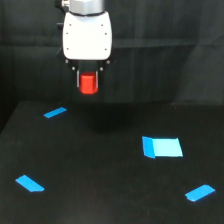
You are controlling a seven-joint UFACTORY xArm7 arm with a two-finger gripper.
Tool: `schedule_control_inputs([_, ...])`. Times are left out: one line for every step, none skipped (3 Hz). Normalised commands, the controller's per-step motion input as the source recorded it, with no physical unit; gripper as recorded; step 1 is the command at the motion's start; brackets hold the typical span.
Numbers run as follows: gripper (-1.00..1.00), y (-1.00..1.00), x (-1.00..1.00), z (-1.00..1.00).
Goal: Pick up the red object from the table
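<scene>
One red object (89, 84) is seen clamped between the jaws of the pincer (89, 85), held well above the black desk (100, 170) and its four blue patches (162, 147). The lifting step is judged essentially done; only a steady hold is called for next, with no loosening of the jaws.

Black curtain backdrop (165, 30) (creased), dim light.
</scene>
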Motion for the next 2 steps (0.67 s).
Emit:
schedule_control_inputs([-1.00,0.02,-0.02,0.15])
schedule_control_inputs([-0.95,0.07,-0.06,0.17])
